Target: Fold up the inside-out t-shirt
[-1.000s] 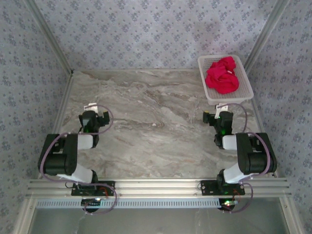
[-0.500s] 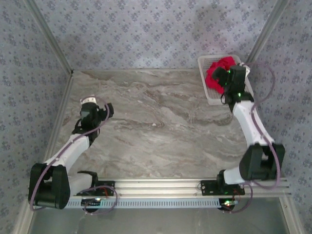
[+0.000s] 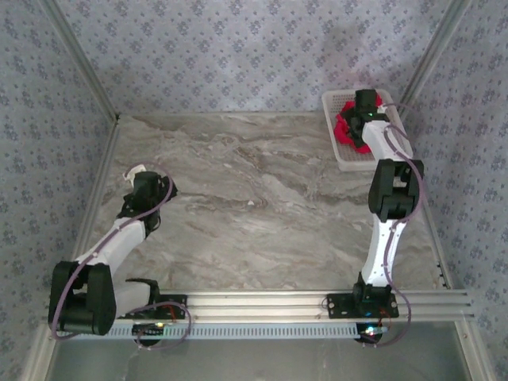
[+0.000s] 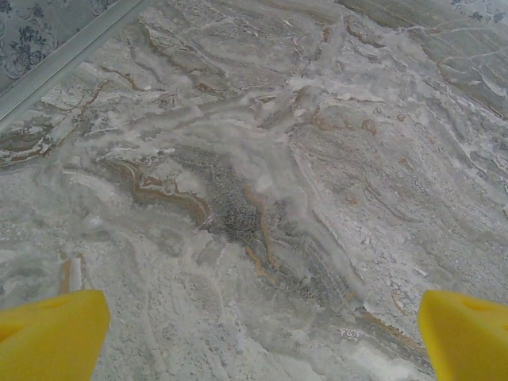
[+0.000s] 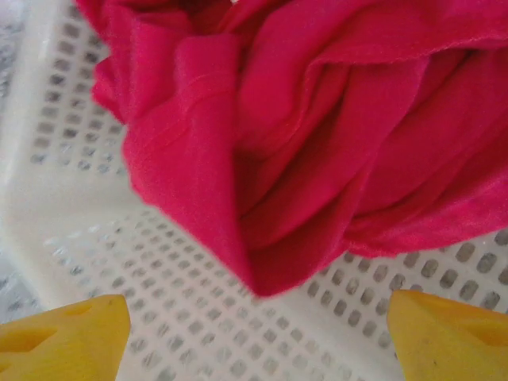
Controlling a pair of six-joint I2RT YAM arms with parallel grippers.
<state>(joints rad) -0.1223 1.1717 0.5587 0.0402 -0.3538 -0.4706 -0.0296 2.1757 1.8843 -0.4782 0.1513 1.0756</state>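
The red t-shirt (image 3: pixel 346 132) lay in a heap inside a white basket (image 3: pixel 352 163). The basket sat at the far right corner of the worktop (image 3: pixel 254 206), close to the back wall (image 3: pixel 238 55). The shirt was all bunched up, with soft folds going every way. One fold hung down onto the basket's floor, which was full of little holes.

The right arm (image 3: pixel 392 190) reached far out over the basket. The right jaws were just above the shirt, pointing down at it. From the right wrist, their two yellow tips (image 5: pixel 63 333) stood wide apart, one at each side, and the low fold of the shirt lay a bit past the gap between them. The tips did not touch the cloth. The right jaws were released and held nothing.

The left arm (image 3: pixel 119 234) stretched toward the left side of the worktop, well apart from the basket. The left jaws hung over bare grey-brown stone. Their yellow tips (image 4: pixel 48 333) were wide apart too, so these jaws were released as well, with bare stone below them.
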